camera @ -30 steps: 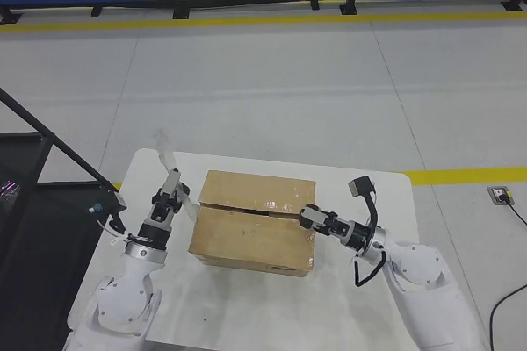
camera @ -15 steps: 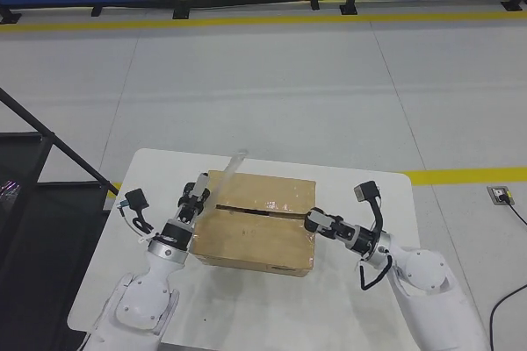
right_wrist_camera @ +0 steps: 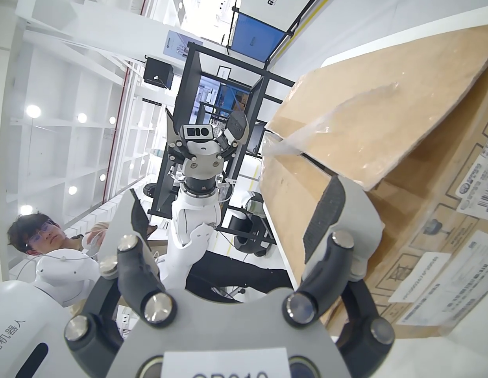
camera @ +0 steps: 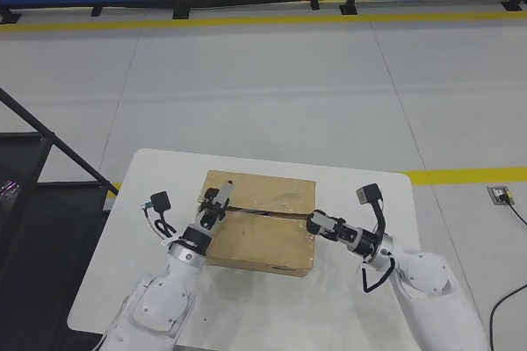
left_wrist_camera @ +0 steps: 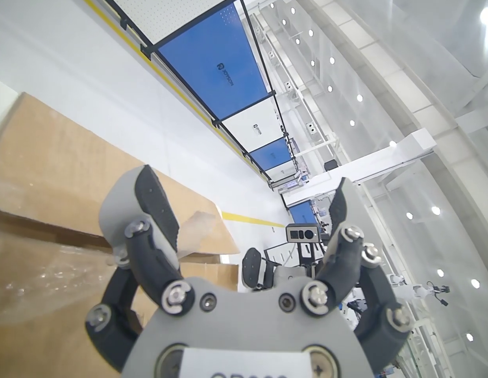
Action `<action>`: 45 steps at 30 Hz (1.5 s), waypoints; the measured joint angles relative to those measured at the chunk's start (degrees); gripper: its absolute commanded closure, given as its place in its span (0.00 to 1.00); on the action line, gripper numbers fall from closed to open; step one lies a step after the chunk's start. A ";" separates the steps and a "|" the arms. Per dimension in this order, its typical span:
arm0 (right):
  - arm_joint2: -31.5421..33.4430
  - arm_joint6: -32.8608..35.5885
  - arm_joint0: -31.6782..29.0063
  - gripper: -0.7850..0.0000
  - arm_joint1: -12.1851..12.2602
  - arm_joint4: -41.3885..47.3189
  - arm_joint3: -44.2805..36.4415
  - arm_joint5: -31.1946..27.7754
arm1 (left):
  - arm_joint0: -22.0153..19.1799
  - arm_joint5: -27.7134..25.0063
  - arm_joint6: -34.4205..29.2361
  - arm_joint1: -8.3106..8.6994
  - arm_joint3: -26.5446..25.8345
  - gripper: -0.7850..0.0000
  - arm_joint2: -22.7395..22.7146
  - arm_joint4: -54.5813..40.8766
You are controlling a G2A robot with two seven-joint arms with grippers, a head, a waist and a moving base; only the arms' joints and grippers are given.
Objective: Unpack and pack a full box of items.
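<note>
A brown cardboard box (camera: 263, 235) sits mid-table with its two top flaps down and a dark seam between them. Loose clear tape (right_wrist_camera: 338, 115) lies crumpled along that seam. My left gripper (camera: 218, 196) is over the left part of the box top, near the seam. It is open, and nothing lies between its fingers (left_wrist_camera: 155, 202). The box top (left_wrist_camera: 51, 159) and a scrap of tape (left_wrist_camera: 196, 222) lie just past them. My right gripper (camera: 316, 221) is open at the box's right edge. One finger (right_wrist_camera: 326, 214) is against the middle of that side, at the seam.
The white table (camera: 263, 307) has bare strips on both sides of the box and in front of it. A black metal rack (camera: 18, 202) stands close to the table's left edge. Printed labels (right_wrist_camera: 476, 186) cover the box's right side.
My left gripper has swung from beside the box's left edge to over its top. The clear tape strip it held up is no longer raised. The right gripper has barely shifted.
</note>
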 measured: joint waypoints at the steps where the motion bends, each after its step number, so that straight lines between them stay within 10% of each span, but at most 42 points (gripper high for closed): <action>1: -0.07 -0.06 -0.02 0.00 0.03 0.04 0.01 -0.08 | 0.04 -0.09 0.02 -0.07 -0.09 0.00 0.20 0.11; 12: -1.78 -2.16 0.68 0.00 0.11 0.12 -0.36 -2.72 | 4.28 -2.42 -4.51 0.53 -6.23 0.00 -9.40 -12.14; 19: -1.77 0.55 -0.20 0.00 0.63 0.29 -1.05 -5.78 | 4.02 -1.09 -22.30 1.89 -1.85 0.00 -15.45 -19.24; 33: -3.12 4.01 -0.39 0.00 1.52 -1.11 -0.72 -5.57 | -6.02 2.54 -33.57 1.72 8.09 0.00 -7.60 -13.02; 45: -3.42 3.95 -0.50 0.00 2.13 -0.71 -0.22 -5.64 | -6.57 2.15 -36.84 1.77 7.72 0.00 -5.09 -11.29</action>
